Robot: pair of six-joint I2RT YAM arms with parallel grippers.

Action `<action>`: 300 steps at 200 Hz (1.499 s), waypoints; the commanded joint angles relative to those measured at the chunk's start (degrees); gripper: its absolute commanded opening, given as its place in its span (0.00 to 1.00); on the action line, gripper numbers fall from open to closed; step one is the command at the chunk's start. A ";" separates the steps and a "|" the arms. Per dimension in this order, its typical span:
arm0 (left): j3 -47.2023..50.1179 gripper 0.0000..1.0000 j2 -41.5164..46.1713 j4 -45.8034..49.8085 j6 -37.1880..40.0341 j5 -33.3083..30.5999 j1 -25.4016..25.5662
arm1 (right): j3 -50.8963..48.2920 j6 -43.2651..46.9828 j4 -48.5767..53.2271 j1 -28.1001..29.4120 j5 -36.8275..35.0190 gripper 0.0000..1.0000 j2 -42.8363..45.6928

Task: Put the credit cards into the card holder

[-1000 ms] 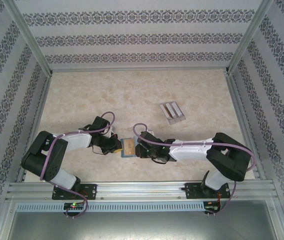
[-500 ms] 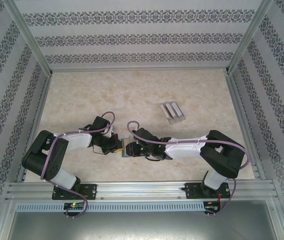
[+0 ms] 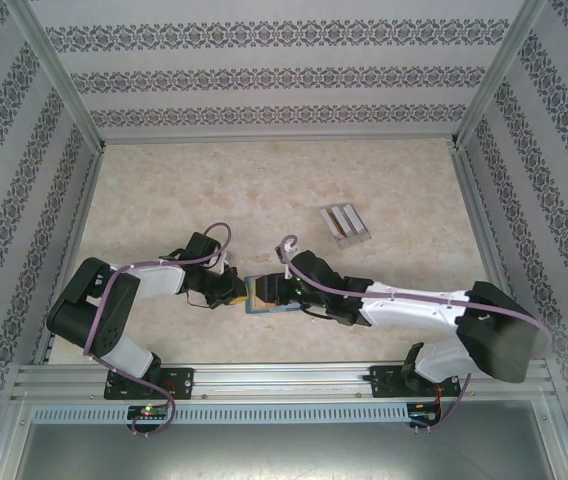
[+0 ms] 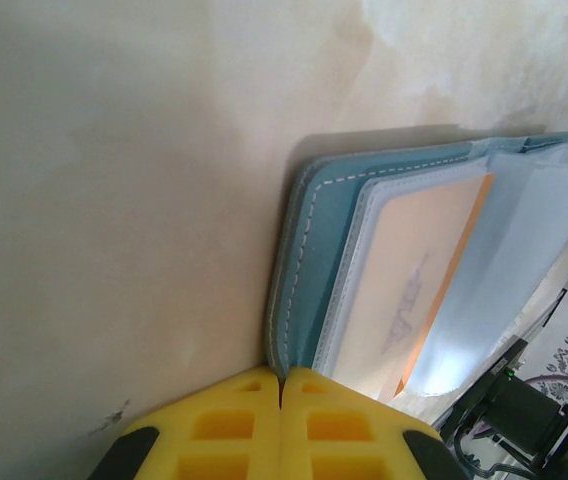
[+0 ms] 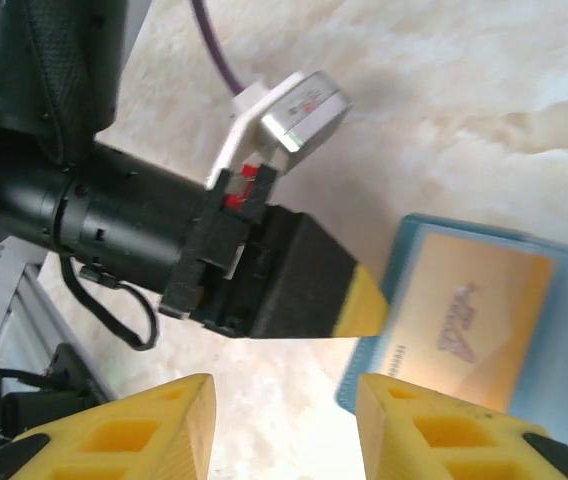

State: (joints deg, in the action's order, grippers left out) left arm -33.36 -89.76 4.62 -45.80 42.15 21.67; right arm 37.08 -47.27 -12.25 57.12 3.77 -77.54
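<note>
The teal card holder (image 4: 314, 240) lies open on the table (image 3: 264, 180) between the two arms, also in the top view (image 3: 255, 304). An orange credit card (image 4: 419, 270) with a pale mark sits in its clear pocket (image 5: 469, 325). My left gripper (image 4: 281, 385) is shut on the card holder's stitched edge, and its yellow tip (image 5: 364, 300) touches the holder in the right wrist view. My right gripper (image 5: 284, 405) stands open well above the table at the holder's corner, with nothing between its fingers; from above it (image 3: 272, 291) hovers over the holder.
A flat pale grey striped piece (image 3: 345, 225) lies further back on the right. Patterned walls and metal posts (image 3: 59, 75) enclose the table. The left arm's purple cable (image 5: 214, 45) and white plug (image 5: 289, 115) are close to my right fingers.
The right gripper has opened wider, and the right arm has risen above the holder. The left gripper has kept its hold and place.
</note>
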 commanded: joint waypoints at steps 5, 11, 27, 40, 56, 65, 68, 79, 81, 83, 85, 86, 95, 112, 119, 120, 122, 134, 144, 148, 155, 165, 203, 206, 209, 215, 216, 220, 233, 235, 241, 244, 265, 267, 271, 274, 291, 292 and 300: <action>0.37 0.00 -3.08 -1.53 -0.53 -3.22 0.99 | -5.45 -2.75 5.18 -3.00 -5.70 0.43 2.02; 0.51 0.00 -2.98 -1.71 -0.68 -3.35 0.98 | -6.44 -3.37 5.47 -3.60 -5.78 0.44 2.44; 0.36 0.00 -3.21 -1.41 -0.31 -3.48 0.95 | -7.94 -4.60 6.50 -4.45 -5.87 0.46 2.94; 0.14 0.00 -3.50 -0.96 0.00 -3.26 0.99 | -8.71 -5.42 6.94 -4.77 -5.50 0.48 2.96; 0.63 0.00 -3.24 -1.65 -0.50 -3.39 0.94 | -9.50 -6.02 6.36 -4.82 -5.29 0.50 2.92; 0.69 0.00 -3.27 -1.98 -0.60 -3.48 0.99 | -9.72 -5.92 5.94 -4.83 -5.18 0.51 2.68; 0.75 0.00 -3.38 -2.03 -0.61 -3.48 0.97 | -9.64 -5.90 5.86 -4.78 -5.10 0.51 2.52; 0.48 0.00 -3.74 -1.92 -0.44 -3.24 0.98 | -9.57 -5.89 5.44 -4.83 -4.54 0.50 1.77; 0.42 0.00 -3.76 -1.97 -0.43 -3.16 0.96 | -9.51 -5.90 5.23 -4.83 -4.45 0.50 1.64; 0.45 0.00 -3.76 -1.96 -0.43 -3.09 0.93 | -9.49 -5.89 5.07 -4.83 -4.33 0.50 1.46; 0.48 0.00 -3.80 -1.96 -0.50 -3.01 0.99 | -9.40 -5.92 4.92 -4.83 -4.20 0.50 1.32; 0.49 0.00 -3.83 -1.93 -0.51 -2.98 1.04 | -9.35 -5.96 4.85 -4.83 -4.12 0.50 1.24; 0.70 0.00 -3.72 -2.19 -0.75 -3.01 1.05 | -9.01 -5.96 4.05 -4.83 -3.50 0.49 0.44; 0.94 0.00 -3.54 -2.69 -0.98 -3.18 1.02 | -7.82 -4.99 2.77 -4.75 -2.44 0.47 -1.35; 0.84 0.00 -3.66 -2.69 -0.91 -3.12 1.03 | -7.20 -4.63 2.47 -4.74 -2.28 0.46 -2.09; 0.84 0.00 -3.67 -2.65 -0.93 -3.12 1.02 | -7.11 -4.65 2.44 -4.74 -2.28 0.46 -2.26; 0.78 0.00 -3.67 -2.68 -0.89 -3.02 1.07 | -6.93 -4.65 2.41 -4.74 -2.23 0.46 -2.51; 0.80 0.01 -3.51 -2.69 -1.01 -2.86 1.10 | -6.11 -4.92 1.48 -4.74 -1.98 0.45 -3.66; 1.17 0.04 -3.05 -3.22 -1.45 -2.94 1.11 | -5.89 -5.01 -0.55 -4.53 -1.50 0.45 -4.45; 1.39 0.05 -2.91 -3.46 -1.64 -3.12 1.04 | -5.67 -4.90 -1.05 -4.48 -1.27 0.45 -4.70; 1.50 0.07 -2.51 -3.57 -1.75 -3.26 1.09 | -5.09 -4.63 -1.40 -4.41 -0.87 0.45 -5.19; 1.51 0.09 -2.11 -3.36 -1.66 -3.15 1.15 | -4.13 -3.89 -1.46 -4.26 -0.08 0.45 -5.67; 2.13 0.41 0.89 -5.84 -6.34 1.76 0.66 | -1.25 -1.28 -3.21 -2.68 2.59 0.45 -7.06; 2.21 0.46 1.18 -6.57 -7.19 2.56 0.64 | -1.03 -1.08 -3.34 -2.56 2.67 0.45 -7.38; 2.31 0.49 1.55 -7.03 -8.06 3.14 0.57 | -0.76 -0.94 -3.51 -2.33 2.68 0.45 -7.82; 2.30 0.54 2.53 -7.17 -9.43 3.83 0.31 | -0.25 -1.09 -3.84 -2.03 2.83 0.45 -8.80; 2.28 0.55 2.73 -7.13 -9.63 3.87 0.26 | -0.16 -1.13 -3.88 -1.98 2.87 0.45 -9.00; 2.13 0.57 3.57 -6.80 -10.18 3.80 0.17 | 0.17 -1.51 -4.33 -1.87 3.08 0.45 -9.80; 1.82 0.62 6.65 -4.26 -10.93 2.44 -0.55 | 0.77 -3.15 -7.05 -1.71 4.85 0.44 -12.46; 1.81 0.63 7.15 -3.72 -10.83 2.20 -0.70 | 0.84 -3.35 -7.34 -1.63 4.98 0.44 -12.95; 1.59 0.64 8.50 -1.94 -10.52 0.99 -1.15 | 0.97 -4.17 -8.40 -1.50 5.28 0.44 -14.01; 1.61 0.65 9.03 -1.11 -10.25 0.47 -1.43 | 0.96 -4.42 -9.14 -1.41 5.50 0.44 -14.53; 2.06 0.66 11.92 2.74 -8.90 -1.10 -4.52 | 0.66 -6.05 -12.92 -1.37 7.03 0.44 -16.61; 2.16 0.66 12.14 2.82 -8.81 -1.17 -4.84 | 0.52 -6.21 -13.23 -1.46 7.04 0.44 -16.60; 2.37 0.66 12.75 3.22 -8.59 -1.32 -5.41 | 0.33 -6.33 -13.60 -1.47 7.18 0.44 -16.32; 2.50 0.66 13.08 3.65 -8.34 -1.57 -5.73 | 0.21 -6.30 -13.67 -1.53 7.17 0.44 -15.96; 2.10 0.69 15.66 7.10 -5.79 -5.07 -6.29 | -0.38 -4.52 -12.49 -2.40 7.03 0.45 -13.16; 2.00 0.70 15.75 7.30 -5.62 -5.33 -6.29 | -0.40 -4.38 -12.34 -2.52 7.03 0.45 -12.94; 1.58 0.72 16.74 8.29 -4.10 -6.39 -6.31 | -0.74 -3.18 -11.14 -3.44 6.92 0.46 -11.10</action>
State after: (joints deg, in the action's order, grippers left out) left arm -31.81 -76.03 6.02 -53.65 40.49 16.01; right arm 37.04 -52.29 -21.69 55.24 9.82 -93.32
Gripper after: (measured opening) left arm 0.691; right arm 0.451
